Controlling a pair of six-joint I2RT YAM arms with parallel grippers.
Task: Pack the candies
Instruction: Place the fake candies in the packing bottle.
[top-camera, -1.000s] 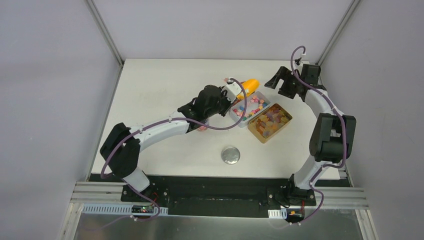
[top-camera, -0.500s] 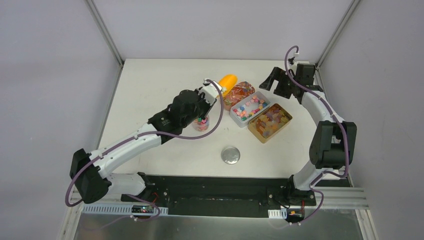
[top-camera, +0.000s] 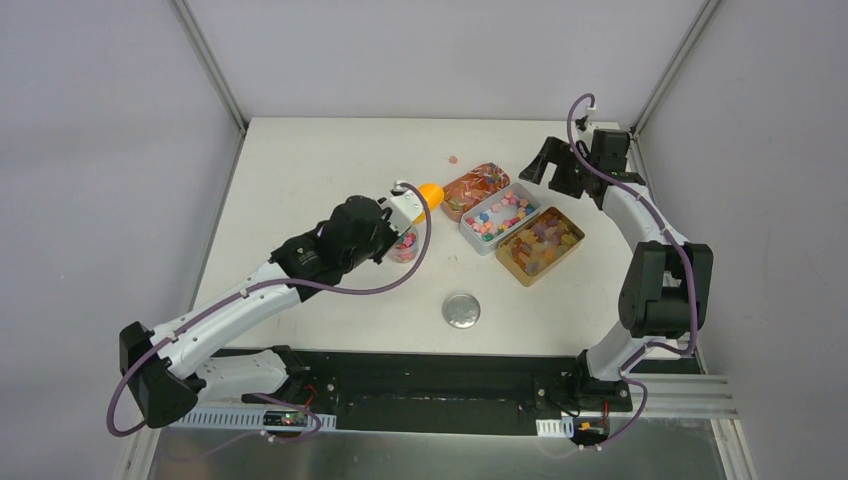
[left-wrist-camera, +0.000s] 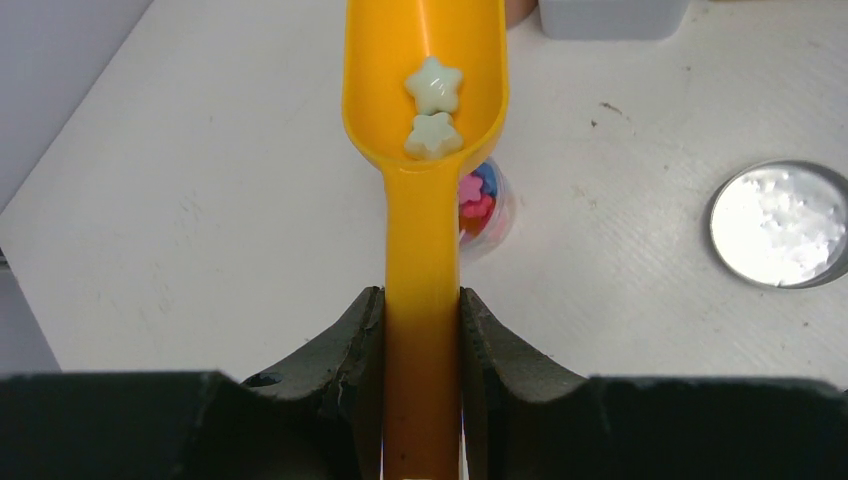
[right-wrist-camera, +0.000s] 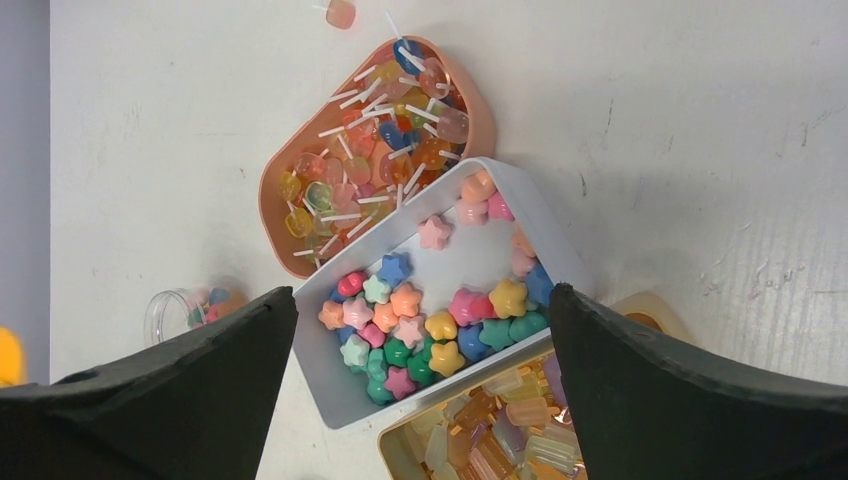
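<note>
Pale green candies (left-wrist-camera: 433, 110), two stars, lie in the bowl of the orange scoop (left-wrist-camera: 422, 230). The scoop's neck now crosses above the small clear jar (left-wrist-camera: 487, 205), which is part-filled with pink and blue stars. A second ago the scoop was out over the white tray (right-wrist-camera: 545, 235). The left arm has since drawn it back, so this load looks ready to tip in. The left gripper (left-wrist-camera: 422, 320) is clamped on the scoop's handle. Most sweets are still unpacked in the white tray, the orange tub (right-wrist-camera: 478, 100) and the gold tin (top-camera: 541, 246). The right gripper (right-wrist-camera: 422, 300) hangs spread wide above them, holding nothing. A silver lid (left-wrist-camera: 775, 225) lies near the jar.
</note>
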